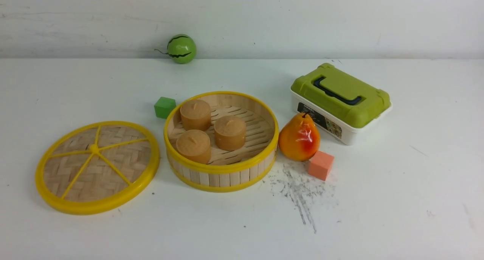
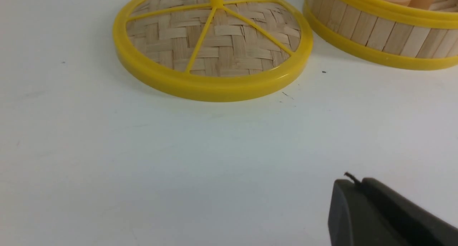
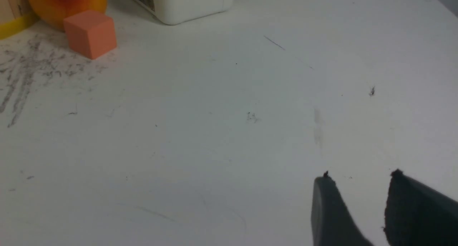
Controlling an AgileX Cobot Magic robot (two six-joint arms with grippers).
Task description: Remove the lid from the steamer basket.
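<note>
So the lid is lying on the bench left of the open steamer basket, left jaws shut on nothing, right jaws empty and partway open.

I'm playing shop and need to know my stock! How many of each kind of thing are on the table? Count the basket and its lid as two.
Buns: 3
Blocks: 2
Basket: 1
Lid: 1
Box: 1
Pear: 1
Green ball: 1
Total: 10
</note>
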